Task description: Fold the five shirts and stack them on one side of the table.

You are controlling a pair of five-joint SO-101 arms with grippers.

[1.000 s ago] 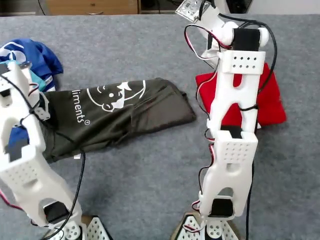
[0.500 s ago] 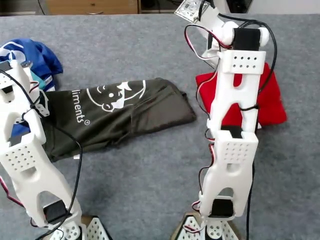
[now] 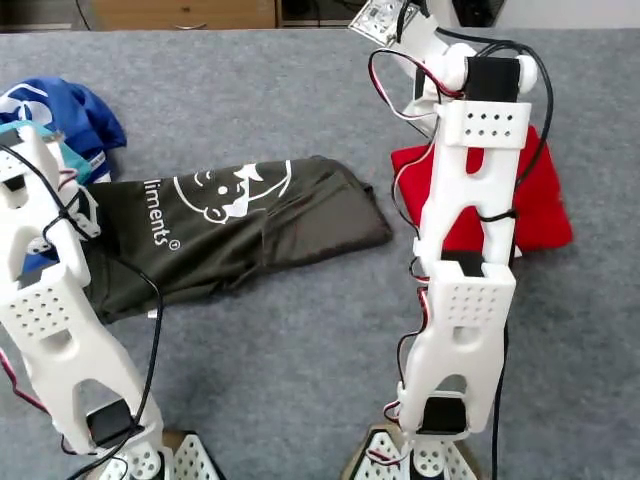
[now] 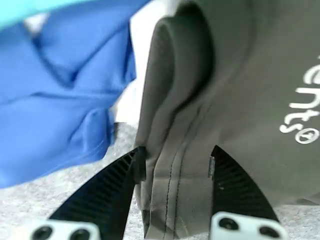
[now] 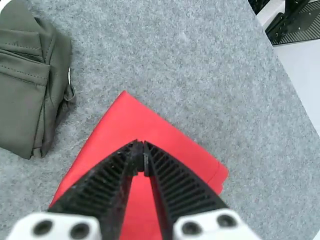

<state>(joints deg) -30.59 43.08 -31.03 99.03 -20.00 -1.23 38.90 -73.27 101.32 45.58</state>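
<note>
Print on the dark olive shirt is white: a line of lettering plus a round cartoon-face graphic, all lying sideways. That shirt is a long, wrinkly, loosely bunched strip across the left-middle of the grey table. Its left end sits right at the left hand, whose fingers are spread apart on either side of a stitched fold of the fabric. A crumpled blue shirt sits just beyond it at the far left. Over on the right, the red shirt is folded into a flat, neat rectangle. The right hand is pressed together with nothing in it, right above the red cloth.
</note>
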